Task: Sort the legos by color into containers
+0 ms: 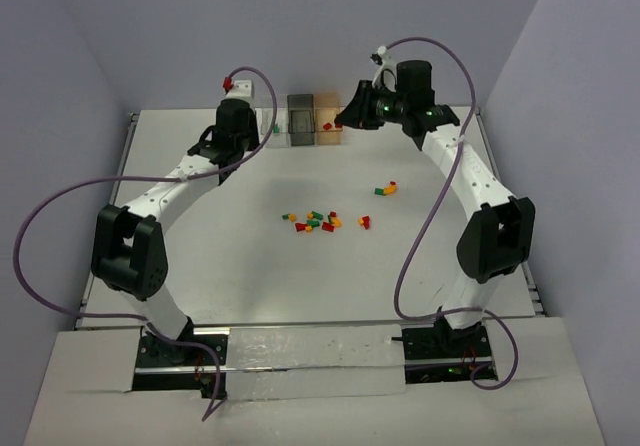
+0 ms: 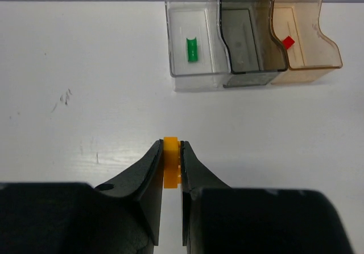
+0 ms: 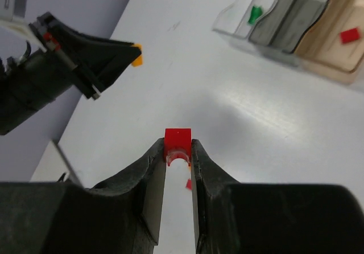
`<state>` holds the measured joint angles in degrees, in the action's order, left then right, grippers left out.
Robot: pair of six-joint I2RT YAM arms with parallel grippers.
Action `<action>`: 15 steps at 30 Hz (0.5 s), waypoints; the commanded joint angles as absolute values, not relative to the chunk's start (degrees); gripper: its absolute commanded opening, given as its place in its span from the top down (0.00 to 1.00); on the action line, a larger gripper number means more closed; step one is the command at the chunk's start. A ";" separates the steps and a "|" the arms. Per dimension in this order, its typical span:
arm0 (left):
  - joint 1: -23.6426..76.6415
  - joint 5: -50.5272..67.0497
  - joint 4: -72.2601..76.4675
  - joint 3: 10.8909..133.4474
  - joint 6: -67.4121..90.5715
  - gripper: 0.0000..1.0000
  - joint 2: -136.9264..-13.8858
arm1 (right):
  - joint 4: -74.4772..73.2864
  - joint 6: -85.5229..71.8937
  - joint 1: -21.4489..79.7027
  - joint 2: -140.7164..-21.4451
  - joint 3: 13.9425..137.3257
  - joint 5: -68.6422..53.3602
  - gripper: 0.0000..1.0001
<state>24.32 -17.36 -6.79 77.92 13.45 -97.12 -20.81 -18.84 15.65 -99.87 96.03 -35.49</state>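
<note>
My left gripper [image 2: 171, 148] is shut on an orange-yellow lego [image 2: 170, 164], held above the white table a short way in front of the containers. The clear container [image 2: 193, 77] holds a green lego [image 2: 192, 49], the smoky grey container [image 2: 250, 74] looks empty, and the orange-tinted container [image 2: 310, 66] holds a red lego [image 2: 288, 41]. My right gripper [image 3: 177, 150] is shut on a red lego [image 3: 177, 139], up in the air near the orange-tinted container [image 3: 335, 54]. Loose legos [image 1: 315, 221] lie mid-table, with a few more legos [image 1: 385, 189] to their right.
The three containers [image 1: 301, 118] stand in a row at the table's far edge against the back wall. In the right wrist view the left gripper's fingers [image 3: 108, 49] show close by on the left. A white mount with a red cap [image 1: 240, 88] is fixed to the left arm's wrist.
</note>
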 commanded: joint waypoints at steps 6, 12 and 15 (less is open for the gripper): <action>24.08 4.28 14.85 91.30 9.23 1.00 -110.88 | -23.20 -17.48 15.91 -124.05 121.45 -23.81 1.00; 23.99 4.67 20.39 97.38 10.56 1.00 -119.98 | -19.51 -18.19 15.56 -131.68 126.71 -21.19 1.00; 23.91 4.95 25.38 98.48 9.67 1.00 -124.07 | -15.55 -18.71 15.62 -134.04 127.00 -20.40 0.97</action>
